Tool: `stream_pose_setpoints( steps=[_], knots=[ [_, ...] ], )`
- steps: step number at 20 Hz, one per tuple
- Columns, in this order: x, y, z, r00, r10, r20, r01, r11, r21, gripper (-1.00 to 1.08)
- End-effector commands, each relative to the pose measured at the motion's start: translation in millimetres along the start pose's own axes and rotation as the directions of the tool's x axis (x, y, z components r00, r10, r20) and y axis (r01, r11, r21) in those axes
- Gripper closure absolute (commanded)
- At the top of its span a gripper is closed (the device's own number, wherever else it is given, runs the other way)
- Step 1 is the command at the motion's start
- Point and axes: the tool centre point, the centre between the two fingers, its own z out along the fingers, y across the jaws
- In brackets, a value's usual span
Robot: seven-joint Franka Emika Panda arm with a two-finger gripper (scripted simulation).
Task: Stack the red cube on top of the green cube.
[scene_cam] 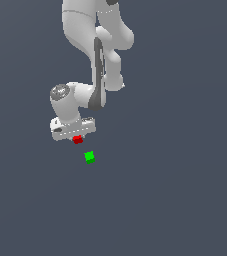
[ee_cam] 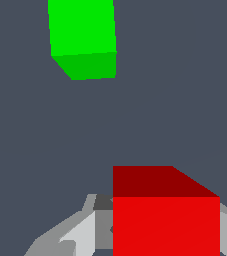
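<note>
The red cube sits between the fingers of my white gripper, directly under the hand. In the wrist view the red cube fills the space between the two grey fingers, which press against its sides, so the gripper is shut on it. The green cube lies on the grey floor a short way off, toward the exterior view's lower right of the gripper. In the wrist view the green cube looks smaller than the red one and is apart from it.
The arm's white links rise above the gripper toward the top of the exterior view. A plain dark grey floor surrounds both cubes; nothing else shows.
</note>
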Motion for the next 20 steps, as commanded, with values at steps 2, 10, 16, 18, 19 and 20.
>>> stream_pose_setpoints(
  steps=[2,10,16,18,19,20],
  knots=[
    [0,0,-24,1.0,0.0,-0.001,0.0,1.0,-0.001,1.08],
    [0,0,-64,1.0,-0.001,-0.001,0.001,1.0,-0.001,1.08],
    [1,0,-67,1.0,-0.001,-0.002,0.001,1.0,-0.001,1.08],
    [3,-1,-66,1.0,-0.001,-0.002,0.001,1.0,-0.001,1.08],
    [5,-2,-65,1.0,-0.001,-0.002,0.001,1.0,-0.001,1.08],
    [8,-3,-64,1.0,-0.001,-0.002,0.001,1.0,-0.001,1.08]
  ],
)
